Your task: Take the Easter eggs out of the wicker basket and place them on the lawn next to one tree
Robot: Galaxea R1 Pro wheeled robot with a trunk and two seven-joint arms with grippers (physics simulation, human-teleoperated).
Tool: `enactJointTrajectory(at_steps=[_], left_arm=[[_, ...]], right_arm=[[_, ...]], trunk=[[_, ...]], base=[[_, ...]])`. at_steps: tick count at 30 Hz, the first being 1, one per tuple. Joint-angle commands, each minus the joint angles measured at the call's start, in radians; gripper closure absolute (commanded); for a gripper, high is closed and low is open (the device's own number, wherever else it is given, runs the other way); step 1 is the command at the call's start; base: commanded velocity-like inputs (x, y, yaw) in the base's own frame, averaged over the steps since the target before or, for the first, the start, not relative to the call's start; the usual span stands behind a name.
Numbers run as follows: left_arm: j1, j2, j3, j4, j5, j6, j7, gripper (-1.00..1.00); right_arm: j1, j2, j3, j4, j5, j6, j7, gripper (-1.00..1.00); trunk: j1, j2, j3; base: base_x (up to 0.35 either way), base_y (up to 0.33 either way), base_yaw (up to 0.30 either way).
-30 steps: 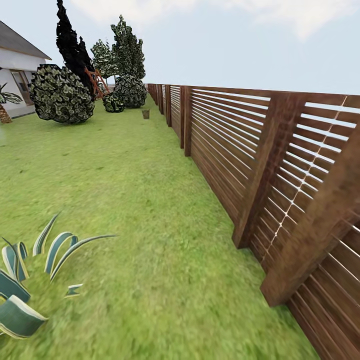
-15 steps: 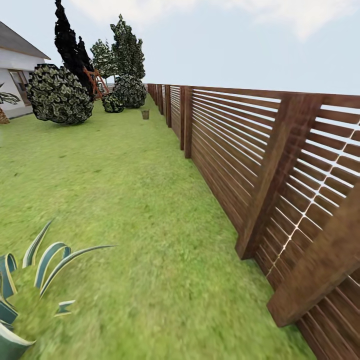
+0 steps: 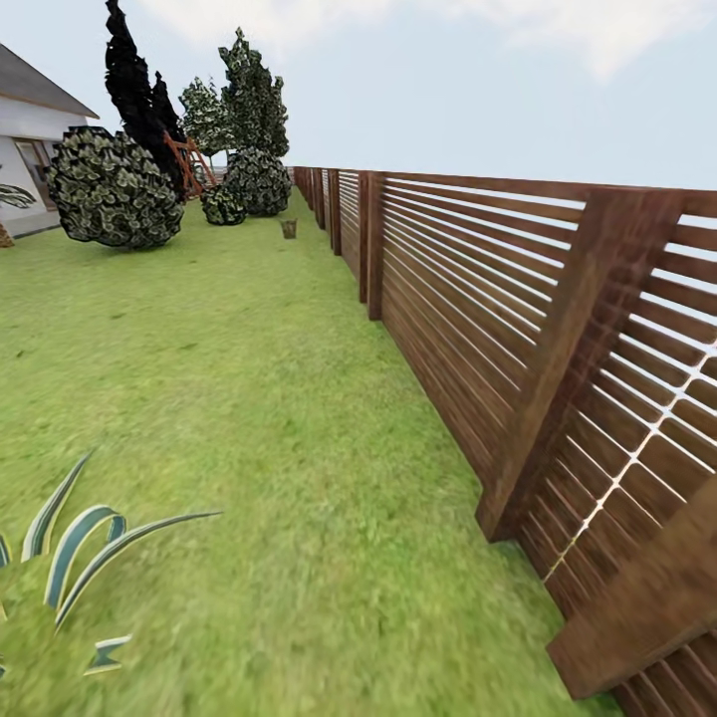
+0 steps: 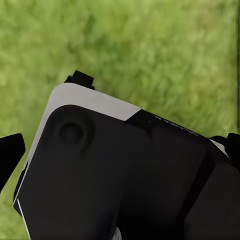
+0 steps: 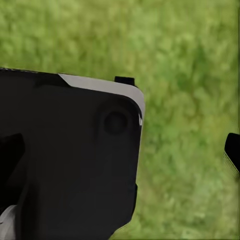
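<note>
1. We are looking along our left gripper (image 4: 120,150) in the left wrist view, where two dark finger tips are showing at opposite edges of the picture; a large black and white body of the robot is sitting across the gap, so we cannot tell whether the jaws are spread or closed.
2. We are looking along our right gripper (image 5: 125,150) in the right wrist view, and there too a black and white robot body is covering most of the near field, so we cannot tell its state either.
3. Under both grippers we are seeing blurred green grass of the lawn (image 3: 249,398).
4. Nearest in the head view, a spiky plant (image 3: 70,558) with blue-green, pale-edged blades is standing at the lower left on the grass.
5. A brown slatted fence (image 3: 478,289) is running along our right side and receding into the distance.
6. Far ahead, a small brown object that may be the wicker basket (image 3: 290,228) is sitting on the grass near the fence; it is too small for us to be sure, and we are not making out any eggs.
7. Beyond it, round bushes (image 3: 115,189) and tall dark trees (image 3: 254,100) are standing, with a white house (image 3: 30,149) at the far left.
</note>
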Motion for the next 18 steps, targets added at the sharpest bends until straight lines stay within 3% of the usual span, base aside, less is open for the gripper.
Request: enactJointTrajectory(at_steps=[1, 18], left_arm=[[0.000, 0.000, 0.000, 0.000, 0.000, 0.000, 0.000, -1.00], [0.000, 0.000, 0.000, 0.000, 0.000, 0.000, 0.000, -1.00]], right_arm=[[0.000, 0.001, 0.000, 0.000, 0.000, 0.000, 0.000, -1.00], [0.000, 0.001, 0.000, 0.000, 0.001, 0.002, 0.000, -1.00]], trunk=[[0.000, 0.000, 0.000], [0.000, 0.000, 0.000]], base=[[0.332, 0.000, 0.000], [0.332, 0.000, 0.000]])
